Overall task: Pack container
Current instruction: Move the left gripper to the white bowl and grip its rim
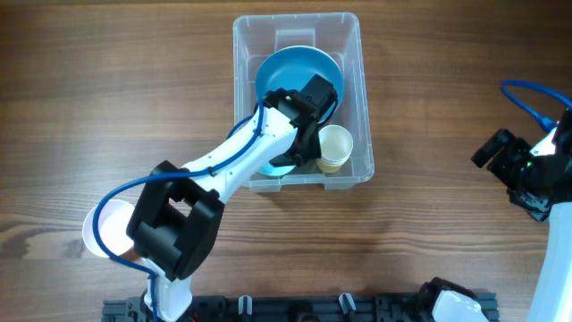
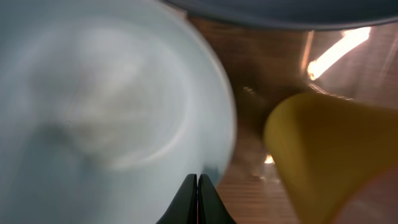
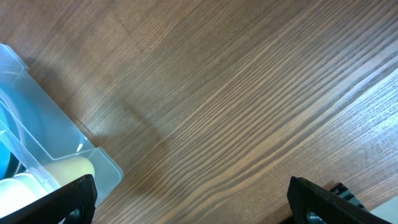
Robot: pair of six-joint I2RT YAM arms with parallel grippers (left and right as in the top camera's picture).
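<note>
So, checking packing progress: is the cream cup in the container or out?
In. The cream cup sits inside the container, beside the blue bowl.

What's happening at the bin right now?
The left claw is down inside the container, closed at the rim of a pale blue bowl, beside a cream cup and a darker blue bowl. Whether it grips the rim is unclear. The right claw hangs open over bare table.
</note>
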